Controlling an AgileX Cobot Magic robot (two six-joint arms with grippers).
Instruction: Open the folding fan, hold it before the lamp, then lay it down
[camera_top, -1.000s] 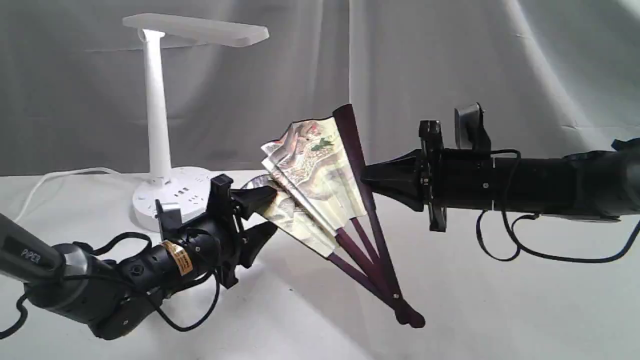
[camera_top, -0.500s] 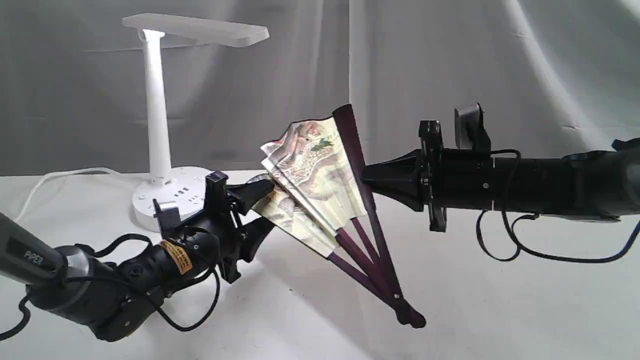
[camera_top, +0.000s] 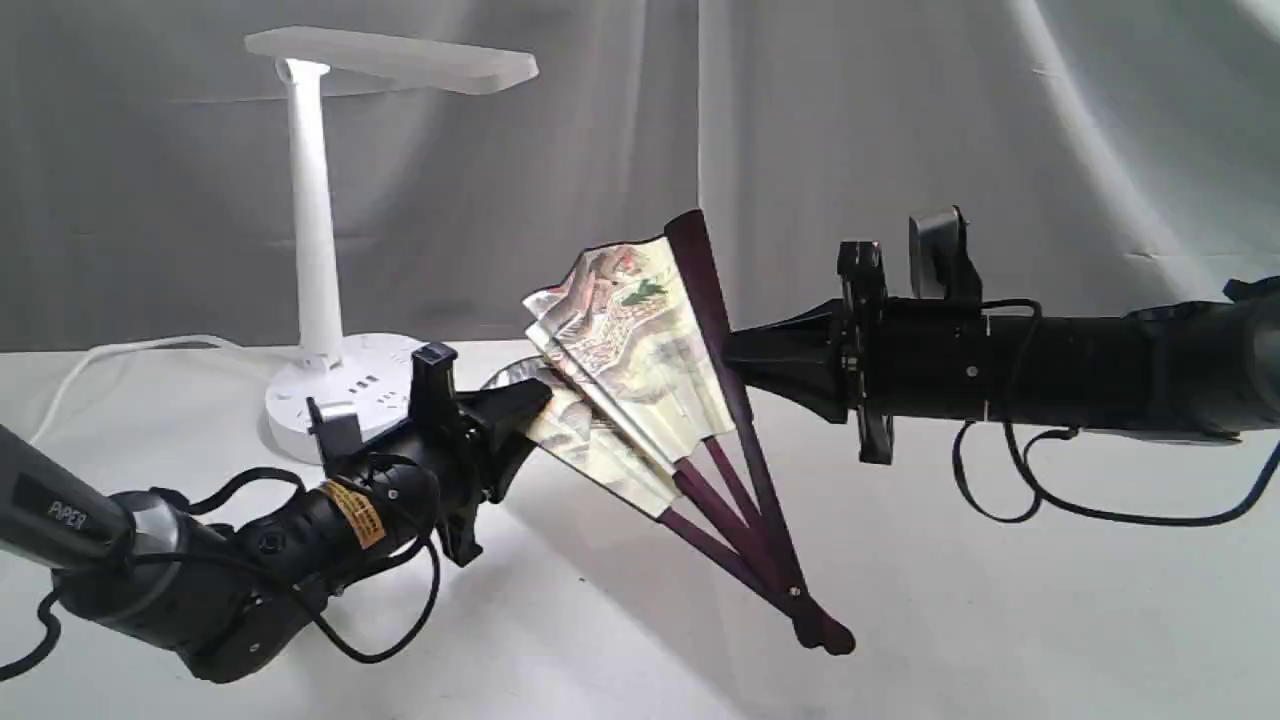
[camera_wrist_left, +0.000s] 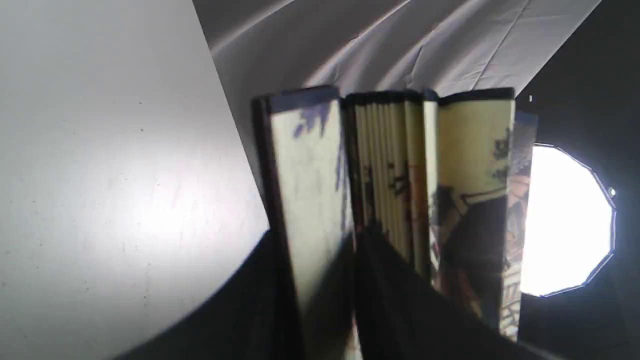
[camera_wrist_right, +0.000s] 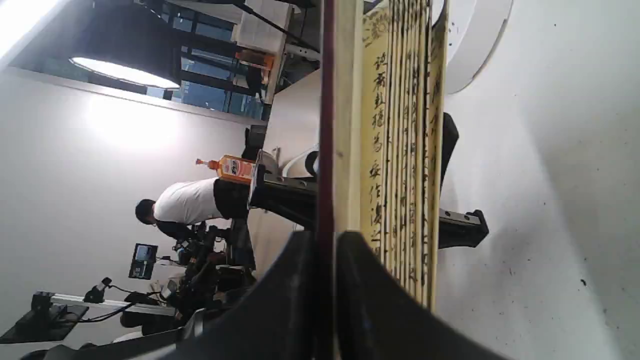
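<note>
**Fan partly spread between two arms.** Nearest us, towards the front left corner of the worktop (camera_top: 600, 650), the left gripper (camera_top: 532, 418) reaches upward and is closed on the lowest fold of the fan (camera_top: 630, 340). The left wrist view shows that fold pinched between dark fingers. Near the front edge at mid-width, the pivot (camera_top: 822, 634) sits low over the worktop; we cannot tell whether it touches. From there the maroon ribs rise to the leaf, partly unfolded above the worktop's middle. Entering from the right edge, the right gripper (camera_top: 730, 352) is clamped on the upper guard (camera_top: 700, 270), which runs between its fingers in the right wrist view. The lamp (camera_top: 312, 230) stands at the back left corner, well behind the fan. We judge the fan light, its wooden guards stiff, and its paper leaf easily creased or torn. Holds belong on the guards near mid-length, and any spreading pull should be gentle.
</note>
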